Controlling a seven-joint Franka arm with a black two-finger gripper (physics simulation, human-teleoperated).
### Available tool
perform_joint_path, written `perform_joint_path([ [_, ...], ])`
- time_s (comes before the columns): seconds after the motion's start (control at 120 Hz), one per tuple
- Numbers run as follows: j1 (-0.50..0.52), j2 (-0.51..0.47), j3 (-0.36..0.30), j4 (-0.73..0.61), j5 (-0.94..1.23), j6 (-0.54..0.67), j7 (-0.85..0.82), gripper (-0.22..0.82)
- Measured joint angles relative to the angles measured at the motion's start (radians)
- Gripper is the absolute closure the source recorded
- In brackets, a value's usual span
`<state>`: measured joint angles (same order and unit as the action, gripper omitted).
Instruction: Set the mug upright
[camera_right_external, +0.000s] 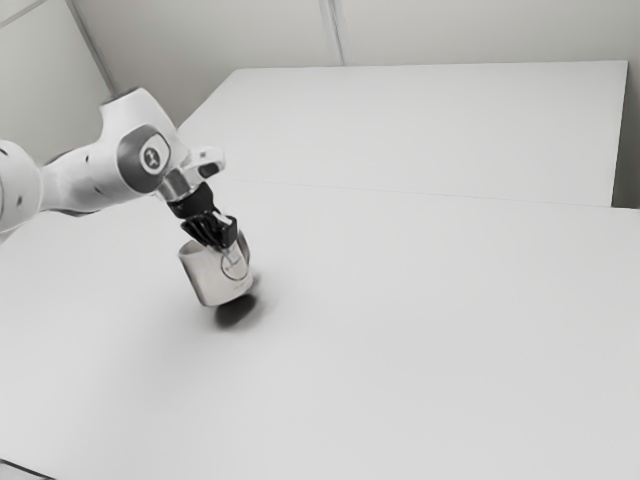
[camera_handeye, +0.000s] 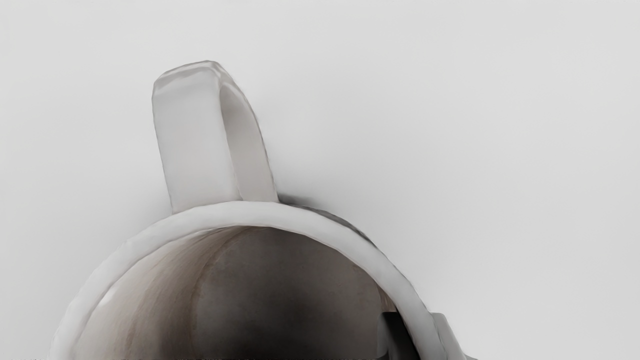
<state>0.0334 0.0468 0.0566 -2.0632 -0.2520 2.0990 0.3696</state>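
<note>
The gripper (camera_right_external: 230, 246) points down at the rim of the light grey mug (camera_right_external: 213, 277) in the exterior view. The mug's opening faces up, its body tilts a little, and a dark shadow lies under its base, which looks slightly raised off the table. From the wrist camera, the mug (camera_handeye: 250, 214) shows its open mouth and its handle (camera_handeye: 195, 140) sticking out from the wall. One finger is inside the mouth and the other outside, so the gripper (camera_handeye: 419, 334) is shut on the mug's wall. The mug's lower body is hidden there.
The white table (camera_right_external: 420, 330) extends around the mug, with a faint seam across it behind the arm. Pale walls stand beyond the table's far edge. A dark-edged corner of something (camera_right_external: 22, 470) shows at the exterior view's lower left.
</note>
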Motion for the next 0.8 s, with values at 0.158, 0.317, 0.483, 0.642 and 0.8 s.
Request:
perform_joint_path([
  [0.158,-0.018,-0.029,-0.011,-0.081,0.059,0.195,-0.078,0.77],
  [0.317,-0.033,-0.018,-0.010,-0.116,0.065,0.318,-0.144,0.78],
  [0.483,-0.013,0.032,-0.011,-0.129,0.062,0.378,-0.199,0.78],
  [0.642,-0.002,0.048,-0.012,-0.129,0.058,0.401,-0.236,0.67],
  [0.8,-0.012,0.014,-0.012,-0.125,0.055,0.388,-0.251,0.34],
])
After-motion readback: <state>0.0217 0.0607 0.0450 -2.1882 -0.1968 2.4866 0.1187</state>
